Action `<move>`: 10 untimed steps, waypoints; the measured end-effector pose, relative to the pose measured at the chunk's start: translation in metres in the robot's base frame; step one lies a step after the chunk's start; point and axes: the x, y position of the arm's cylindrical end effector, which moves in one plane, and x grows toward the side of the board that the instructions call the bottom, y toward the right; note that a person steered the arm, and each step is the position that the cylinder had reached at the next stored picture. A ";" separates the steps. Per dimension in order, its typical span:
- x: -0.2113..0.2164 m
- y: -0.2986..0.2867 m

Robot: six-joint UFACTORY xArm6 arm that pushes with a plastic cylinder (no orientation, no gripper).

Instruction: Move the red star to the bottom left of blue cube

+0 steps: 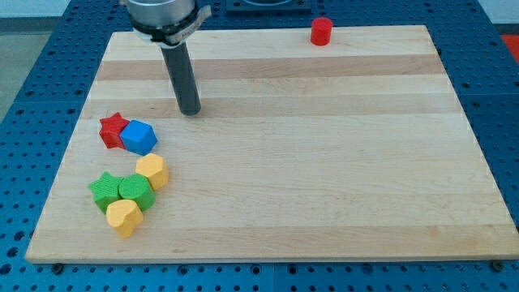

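Red star [113,129] at the table's [324,178] left side, touching the blue cube [139,136] on its left, slightly above. My tip [190,112] up and to the view's right of both, apart. No pincer fitted, so nothing clenched or released. Star's right points hidden behind the cube; long axis unclear.

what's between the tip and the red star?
Nothing. In the camera view, my tip sits up and right of the red star; the stretch between is bare wood. The blue cube touches the star's right side, just below that line.
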 end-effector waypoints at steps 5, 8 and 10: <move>0.020 -0.119; 0.031 -0.116; 0.042 -0.116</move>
